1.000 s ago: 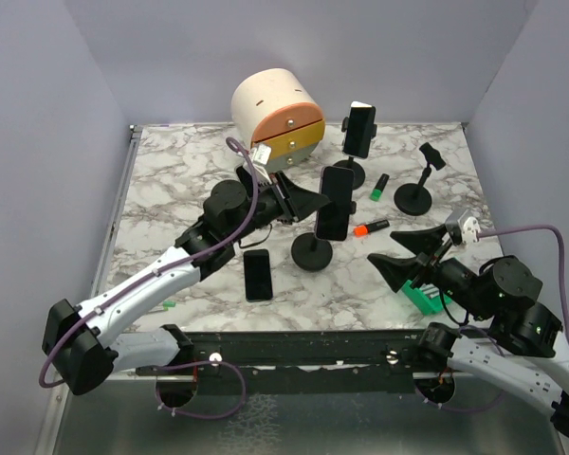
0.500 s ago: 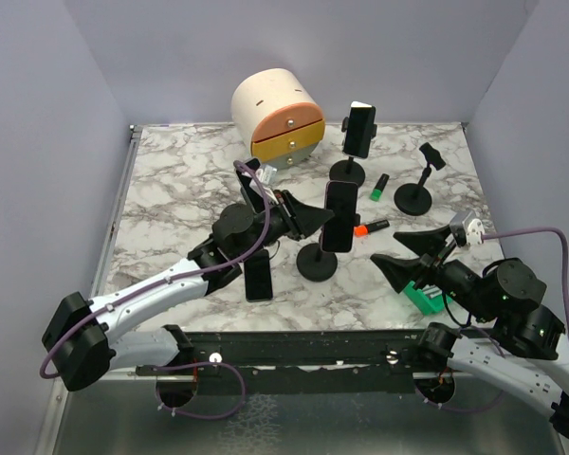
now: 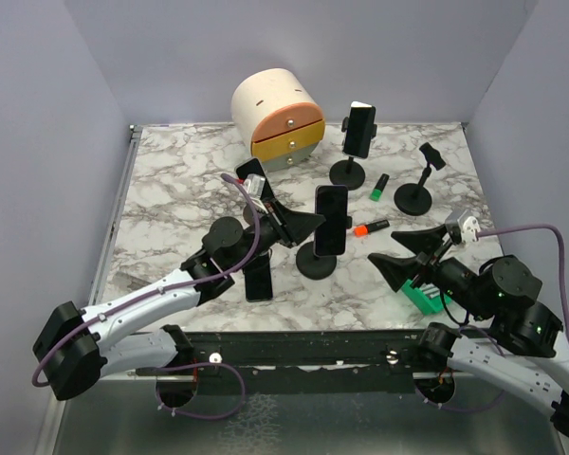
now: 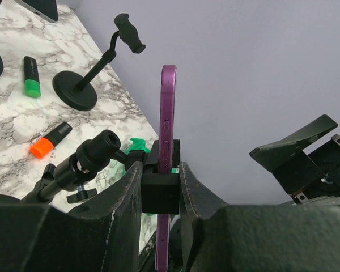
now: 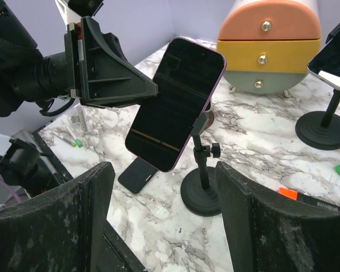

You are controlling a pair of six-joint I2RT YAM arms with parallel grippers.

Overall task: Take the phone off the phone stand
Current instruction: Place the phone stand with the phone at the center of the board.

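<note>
The slim, purple-edged phone (image 5: 175,102), its glass dark, sits tilted in the black round-based stand (image 5: 201,195) on the marbled surface (image 3: 171,190). The left claw (image 4: 160,169), narrowed, pinches the stand's clamp at the phone's edge. The right claw (image 3: 398,254) hangs spread wide, empty.

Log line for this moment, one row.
left gripper: shut on phone stand's clamp | purple phone: clamped in phone stand | right gripper: open, holding nothing | removal: not yet done

The left arm (image 3: 152,296) reached far forward, and the left gripper (image 4: 160,173) pinched the clamp of the phone stand (image 4: 158,195). The right arm (image 3: 512,294) was bent low, with the right gripper (image 5: 164,170) wide open.
</note>
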